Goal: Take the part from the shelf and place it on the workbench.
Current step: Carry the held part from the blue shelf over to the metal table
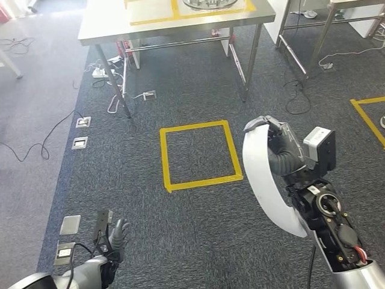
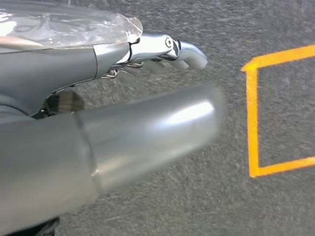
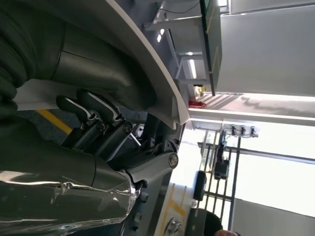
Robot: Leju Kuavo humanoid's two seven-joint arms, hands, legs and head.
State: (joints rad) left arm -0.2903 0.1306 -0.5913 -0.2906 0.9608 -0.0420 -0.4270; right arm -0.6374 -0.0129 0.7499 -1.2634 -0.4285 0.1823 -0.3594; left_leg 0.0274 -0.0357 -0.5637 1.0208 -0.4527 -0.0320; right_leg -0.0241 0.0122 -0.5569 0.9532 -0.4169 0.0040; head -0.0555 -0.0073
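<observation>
white curved part [image 1: 267, 180] in right hand [image 1: 284, 147]

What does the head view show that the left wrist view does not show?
The head view alone shows the right hand holding the curved white part, and the workbench ahead. The left wrist view alone shows the left hand from close behind, holding nothing, its fingers stretched out. Both show the left hand, the grey carpet and the yellow tape square.
</observation>
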